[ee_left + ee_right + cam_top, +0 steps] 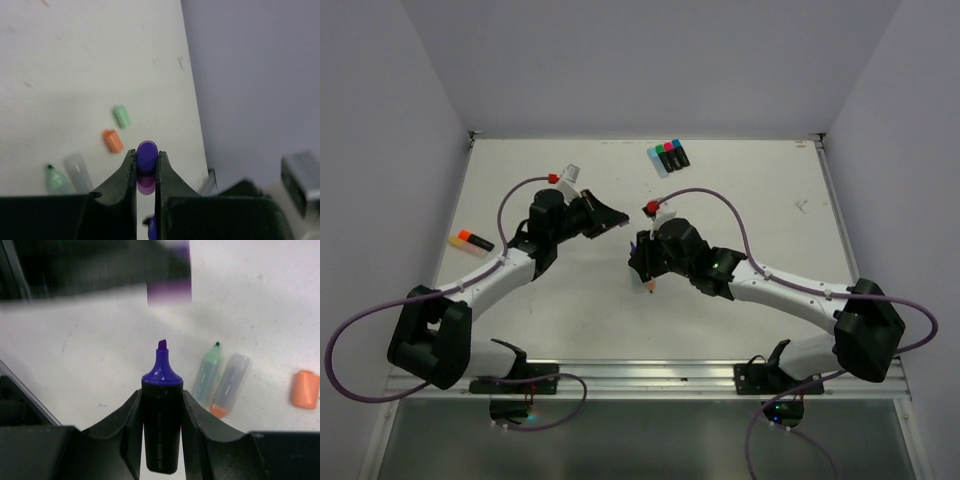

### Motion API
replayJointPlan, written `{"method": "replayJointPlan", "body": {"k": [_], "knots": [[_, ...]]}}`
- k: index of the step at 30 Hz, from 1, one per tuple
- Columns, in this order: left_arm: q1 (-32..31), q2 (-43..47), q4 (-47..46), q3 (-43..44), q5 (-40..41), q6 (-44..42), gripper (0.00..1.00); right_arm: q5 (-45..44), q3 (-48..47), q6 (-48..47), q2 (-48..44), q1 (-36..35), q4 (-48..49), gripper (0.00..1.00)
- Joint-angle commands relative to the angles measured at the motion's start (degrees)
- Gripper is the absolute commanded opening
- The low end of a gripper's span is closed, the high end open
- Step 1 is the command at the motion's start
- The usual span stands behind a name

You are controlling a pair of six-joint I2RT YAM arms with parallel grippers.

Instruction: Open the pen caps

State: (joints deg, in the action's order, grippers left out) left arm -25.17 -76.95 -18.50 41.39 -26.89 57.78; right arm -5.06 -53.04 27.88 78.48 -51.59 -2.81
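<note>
left claw pinches purple cap — looks light, stiff, slick; hold its broad sides | right claw clamps pen barrel mid-body, tip bare

Purple cap — black pen — orange cap

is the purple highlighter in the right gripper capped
No, the purple highlighter clamped in the right gripper shows its bare chisel tip, with nothing covering it.

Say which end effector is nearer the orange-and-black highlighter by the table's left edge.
Left. The left end effector, shut on the purple cap, is mid-table to the highlighter's right; the right end effector, gripping the uncapped purple pen, is even farther right.
</note>
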Motion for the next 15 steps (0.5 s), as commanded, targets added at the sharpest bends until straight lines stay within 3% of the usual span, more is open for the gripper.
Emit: {"method": "replayJointPlan", "body": {"k": [1, 8, 15], "knots": [[7.4, 2.6, 2.4, 5.6, 18.0, -4.2, 0.0, -0.1, 1.7, 1.2, 2.0, -5.7, -7.9, 0.0], [13.5, 6.1, 9.2, 8.8, 23.0, -10.7, 0.0, -1.6, 1.5, 1.7, 3.4, -7.2, -5.6, 0.0], [13.7, 16.5, 13.1, 3.2, 23.6, -15.4, 0.0, -2.5, -6.4, 1.5, 15.7, -7.3, -4.5, 0.0]]}}
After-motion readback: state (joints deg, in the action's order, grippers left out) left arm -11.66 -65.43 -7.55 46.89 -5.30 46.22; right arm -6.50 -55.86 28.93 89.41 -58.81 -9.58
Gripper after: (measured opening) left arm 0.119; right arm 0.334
